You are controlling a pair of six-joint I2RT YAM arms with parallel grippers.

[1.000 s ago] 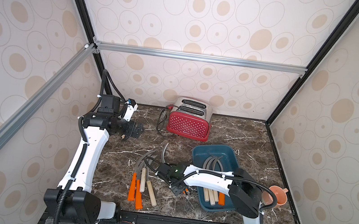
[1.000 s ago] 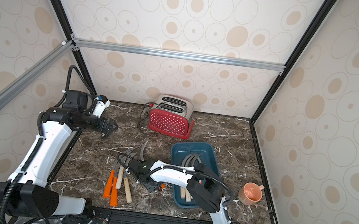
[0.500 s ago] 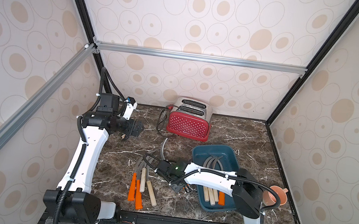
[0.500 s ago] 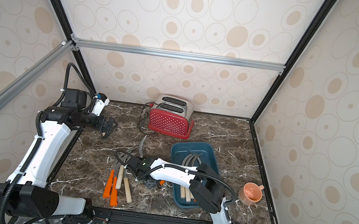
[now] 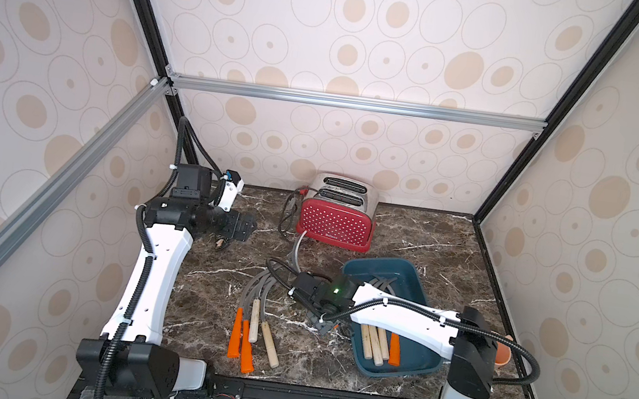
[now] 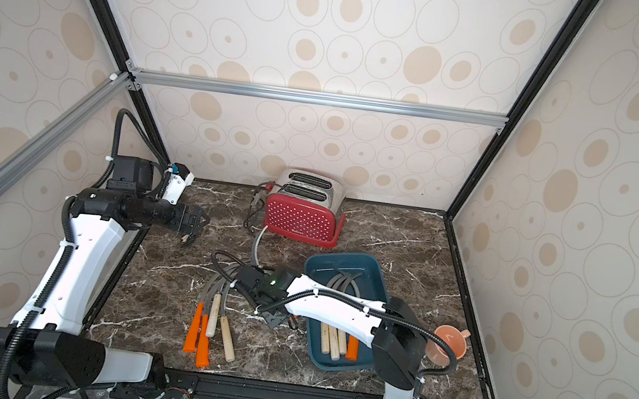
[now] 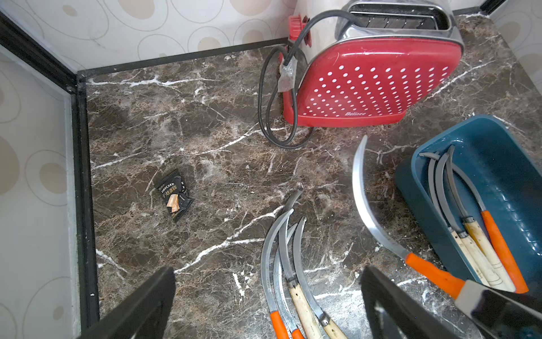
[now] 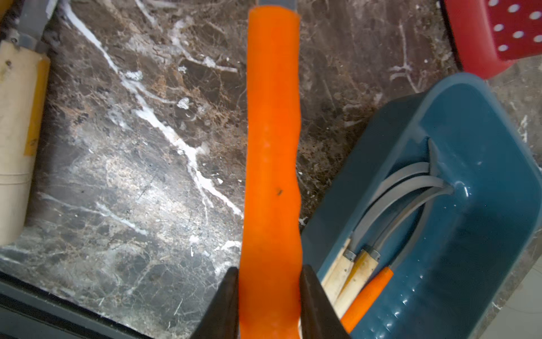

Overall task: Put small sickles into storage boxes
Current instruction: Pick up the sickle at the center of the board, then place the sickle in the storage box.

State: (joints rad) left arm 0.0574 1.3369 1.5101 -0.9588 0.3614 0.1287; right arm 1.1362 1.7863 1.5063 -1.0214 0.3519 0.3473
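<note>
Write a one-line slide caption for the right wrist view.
Right gripper clamps an orange sickle handle over the marble tabletop, beside the partly filled blue tray.

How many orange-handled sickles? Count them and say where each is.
4. Two orange-handled sickles lie on the table, one in the blue tray, one clamped in the right gripper beside the tray. The right arm covers part of the tray; another may be hidden.

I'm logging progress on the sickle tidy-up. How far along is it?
Done: four stored sickles lie in the blue tray. In hand: the right gripper is shut on an orange-handled sickle, just outside the tray. Left: four loose sickles on the table, two orange-handled and two wooden-handled.
</note>
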